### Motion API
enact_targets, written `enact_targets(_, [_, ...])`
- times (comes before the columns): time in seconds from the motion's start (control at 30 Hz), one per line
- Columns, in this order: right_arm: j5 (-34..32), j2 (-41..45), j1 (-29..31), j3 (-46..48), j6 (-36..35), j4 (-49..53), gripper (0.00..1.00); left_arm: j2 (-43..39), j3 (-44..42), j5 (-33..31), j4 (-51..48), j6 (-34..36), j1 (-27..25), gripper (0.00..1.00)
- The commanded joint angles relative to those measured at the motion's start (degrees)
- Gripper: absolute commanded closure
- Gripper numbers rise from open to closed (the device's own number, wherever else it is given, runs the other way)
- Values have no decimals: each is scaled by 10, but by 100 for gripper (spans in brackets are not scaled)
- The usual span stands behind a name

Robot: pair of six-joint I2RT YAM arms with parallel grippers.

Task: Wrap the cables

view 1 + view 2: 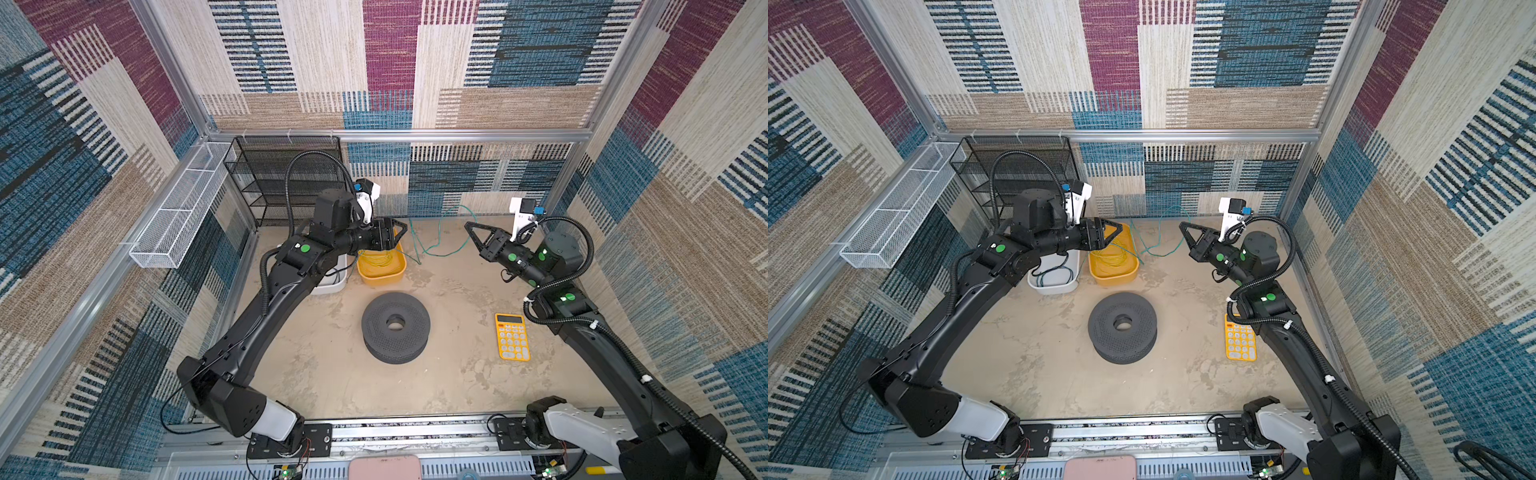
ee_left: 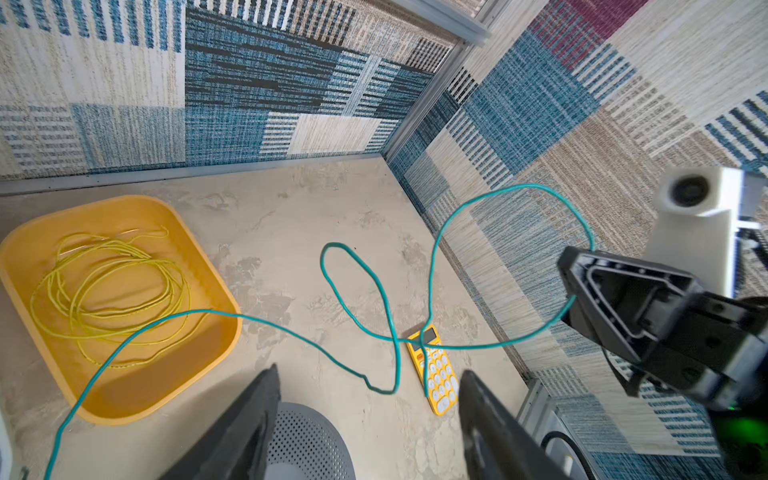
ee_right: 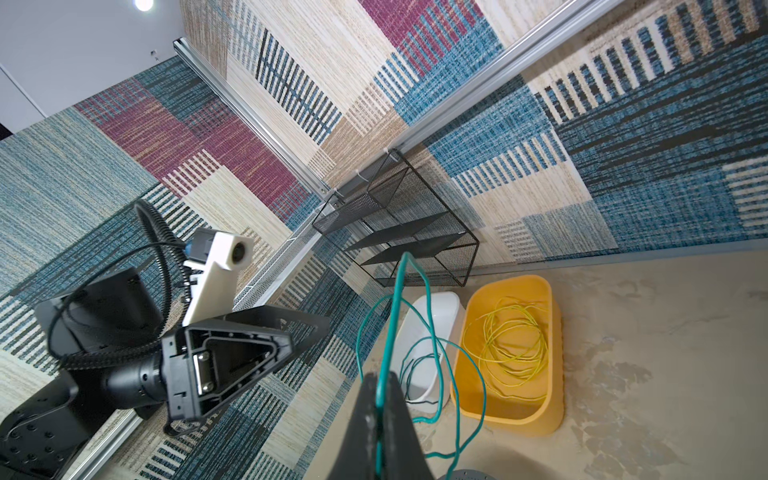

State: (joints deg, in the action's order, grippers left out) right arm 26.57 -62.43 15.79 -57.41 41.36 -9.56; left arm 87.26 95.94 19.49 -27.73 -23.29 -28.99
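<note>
Teal cable: pinched in right gripper, jaws closed on it; slack loops hang in the air and run over yellow tray.
Left gripper: jaws fairly wide, empty, raised over the tray, near the teal loops.
Yellow cable: coiled in yellow tray.
Dark cable: apparently in white tray, partly hidden.

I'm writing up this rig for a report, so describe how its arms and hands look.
The left arm and right arm are black, each with a white shell near its base. Ribbed black hoses loop along them, and green dots mark the joints. The left hand and right hand have black triangular open-frame fingers, with a white camera mount by each wrist.
</note>
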Motion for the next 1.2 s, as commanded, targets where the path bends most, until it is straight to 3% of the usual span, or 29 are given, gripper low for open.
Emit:
enact_targets(0.0, [15,3,3,2,14,-33,100,23,13,15,29,-2,-1,30])
enact_targets(0.2, [24,4,9,13,25,-49,100,48,10,29,61,-9,-3,34])
enact_targets(0.4, [24,6,10,17,33,-60,100,87,19,37,69,-14,-3,50])
enact_targets(0.63, [1,8,10,17,20,-48,100,67,-21,26,85,-7,-3,81])
enact_targets(0.77, [-48,6,10,25,3,-40,100,47,-23,25,65,27,-3,100])
enact_targets(1.0, [-111,-21,-8,28,30,-109,100,10,-6,-23,-45,112,-3,100])
enact_targets(1.17, [-74,-54,-35,16,91,-167,100,-46,-37,-69,-104,137,-3,100])
